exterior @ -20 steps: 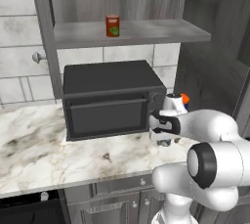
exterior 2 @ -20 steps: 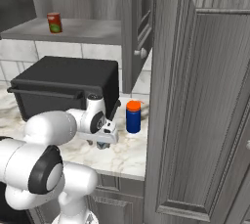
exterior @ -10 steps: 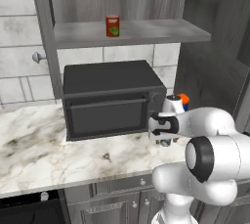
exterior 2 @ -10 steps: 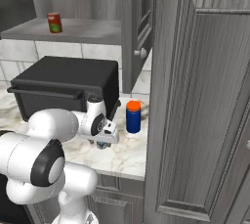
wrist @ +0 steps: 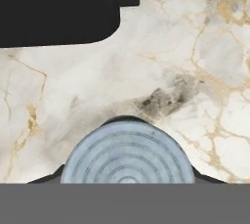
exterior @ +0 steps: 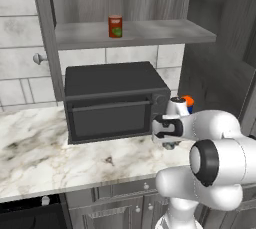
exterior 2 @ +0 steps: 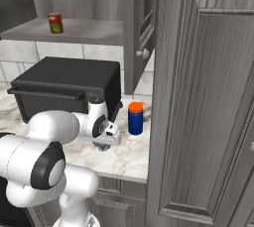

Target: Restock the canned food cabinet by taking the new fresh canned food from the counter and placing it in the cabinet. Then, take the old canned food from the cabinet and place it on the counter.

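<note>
The new fresh canned food [wrist: 128,155] shows its ringed silvery top low in the hand view, held between the dark fingers [wrist: 50,179]. My gripper [exterior: 170,145] [exterior 2: 103,145] is shut on it just above the white marble counter [exterior: 50,158] [exterior 2: 126,155], in front of the oven's right end. The old canned food [exterior: 115,26] [exterior 2: 55,23], red with a green patch, stands upright on the cabinet's grey shelf board [exterior: 155,31] [exterior 2: 92,30], high above the oven and far from the hand.
A dark boxy oven [exterior: 112,100] [exterior 2: 64,85] fills the counter's back under the shelf. A blue bottle with orange cap [exterior 2: 135,118] [exterior: 187,101] stands just right of the hand. A tall closed grey door [exterior 2: 208,97] walls off the right side.
The hand has sunk slightly and closed on the silvery can. The red can has stayed put.
</note>
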